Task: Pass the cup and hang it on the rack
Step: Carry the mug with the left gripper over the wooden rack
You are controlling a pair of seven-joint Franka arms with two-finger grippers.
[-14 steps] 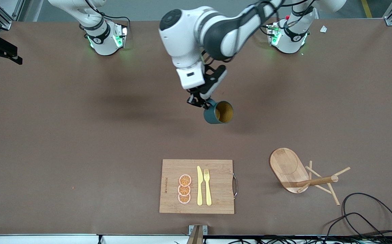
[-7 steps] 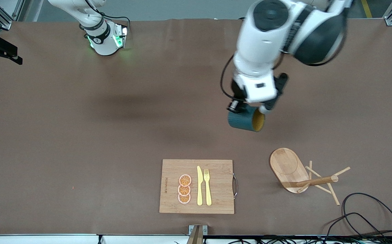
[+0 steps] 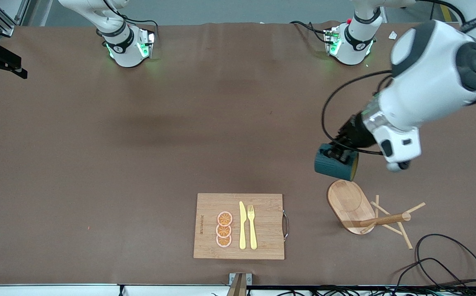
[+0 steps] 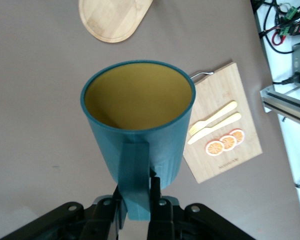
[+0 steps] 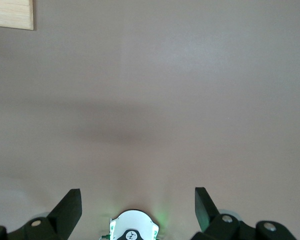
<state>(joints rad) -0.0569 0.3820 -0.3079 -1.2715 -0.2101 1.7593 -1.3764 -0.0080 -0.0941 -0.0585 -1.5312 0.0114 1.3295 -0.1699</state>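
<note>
Left end effector (image 4: pixel 138 200) grips cup (image 4: pixel 138 120) handle above rack (image 3: pixel 357 207).

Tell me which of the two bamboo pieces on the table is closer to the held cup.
The rack, its oval base just below the cup in the left gripper; the cutting board lies toward the right arm's end.

You have almost nothing legible here. The cutting board (image 3: pixel 262 205) carries a small dark line of print along the edge toward the right arm's end of the table, but its letters cannot be made out.
</note>
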